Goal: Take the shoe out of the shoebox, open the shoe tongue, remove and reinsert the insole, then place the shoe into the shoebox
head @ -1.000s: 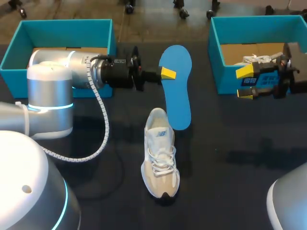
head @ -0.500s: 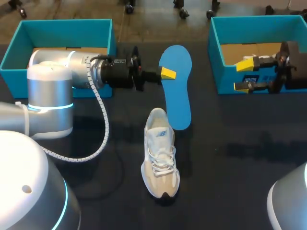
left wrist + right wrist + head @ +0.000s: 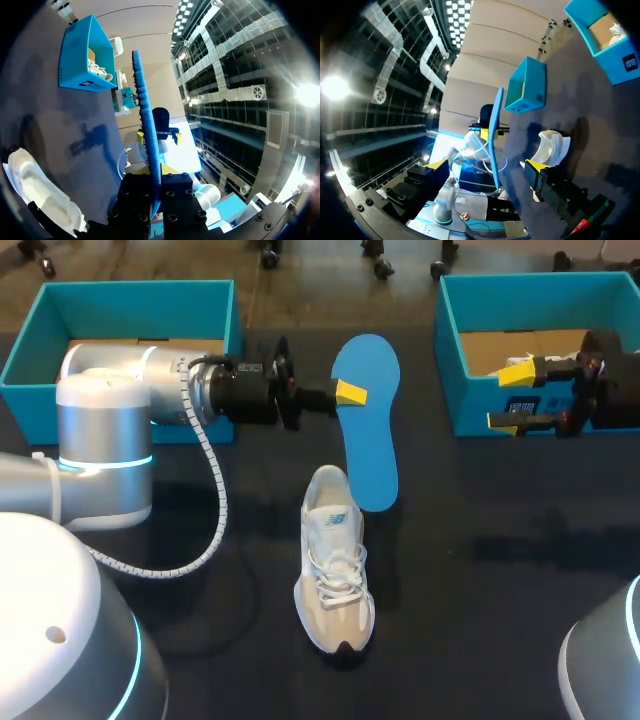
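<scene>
Left gripper [image 3: 348, 393], upper centre of head view, pinches blue insole [image 3: 372, 450] by toe end; insole hangs above table [image 3: 500, 590], heel end over shoe's heel. Left wrist view: insole [image 3: 147, 125] edge-on between fingers. Shoe [image 3: 335, 575] lies lower centre, toe toward bottom edge. Right gripper [image 3: 512, 398], far right, fingers spread, nothing held, high above table. Left shoebox [image 3: 40, 330] upper left.

Left gripper [image 3: 345, 393] pinches the insole [image 3: 370, 450] beside the shoe [image 3: 335, 575]; right gripper [image 3: 512, 398] seemingly spread.
</scene>
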`<state>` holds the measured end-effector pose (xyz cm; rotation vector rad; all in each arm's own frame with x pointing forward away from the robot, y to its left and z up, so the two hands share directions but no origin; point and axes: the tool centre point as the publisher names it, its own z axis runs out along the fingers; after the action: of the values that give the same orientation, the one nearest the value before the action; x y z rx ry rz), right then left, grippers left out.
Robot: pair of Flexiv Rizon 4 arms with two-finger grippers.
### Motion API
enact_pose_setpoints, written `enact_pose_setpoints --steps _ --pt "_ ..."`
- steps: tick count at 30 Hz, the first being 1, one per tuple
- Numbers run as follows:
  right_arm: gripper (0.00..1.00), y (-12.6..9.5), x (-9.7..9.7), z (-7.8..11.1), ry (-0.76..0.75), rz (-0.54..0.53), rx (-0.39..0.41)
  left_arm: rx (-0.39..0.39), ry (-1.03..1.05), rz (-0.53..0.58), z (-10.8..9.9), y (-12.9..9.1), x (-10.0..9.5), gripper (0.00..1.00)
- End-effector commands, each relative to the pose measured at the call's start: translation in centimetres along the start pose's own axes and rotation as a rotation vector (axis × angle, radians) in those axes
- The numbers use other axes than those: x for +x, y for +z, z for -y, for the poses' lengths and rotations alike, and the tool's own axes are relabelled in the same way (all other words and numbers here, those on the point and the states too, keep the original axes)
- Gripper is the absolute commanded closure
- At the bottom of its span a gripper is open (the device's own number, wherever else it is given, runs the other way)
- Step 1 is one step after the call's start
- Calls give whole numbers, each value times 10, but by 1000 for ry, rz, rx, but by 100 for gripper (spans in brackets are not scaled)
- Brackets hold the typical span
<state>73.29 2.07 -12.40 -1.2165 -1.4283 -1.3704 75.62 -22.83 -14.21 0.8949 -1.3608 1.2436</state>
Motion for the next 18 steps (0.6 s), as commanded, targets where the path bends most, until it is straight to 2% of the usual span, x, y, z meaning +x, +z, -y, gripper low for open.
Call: enact_pose_setpoints --steps 1,6,9,10,14,18 --pt "0 1 0 -2 1 3 3 -29 117 -22 1 -3 2 100" --pt "0 1 0 -2 1 3 3 -121 329 -36 0 -8 4 100" --pt "0 1 0 -2 1 3 3 -145 411 -14 0 -9 3 100" --pt "0 1 0 -2 1 3 3 -159 540 0 -1 -10 2 100" --pt "0 1 0 -2 1 3 3 -126 743 41 1 -13 0 100" --pt "0 1 0 -2 1 3 3 -108 900 70 -2 -16 8 100"
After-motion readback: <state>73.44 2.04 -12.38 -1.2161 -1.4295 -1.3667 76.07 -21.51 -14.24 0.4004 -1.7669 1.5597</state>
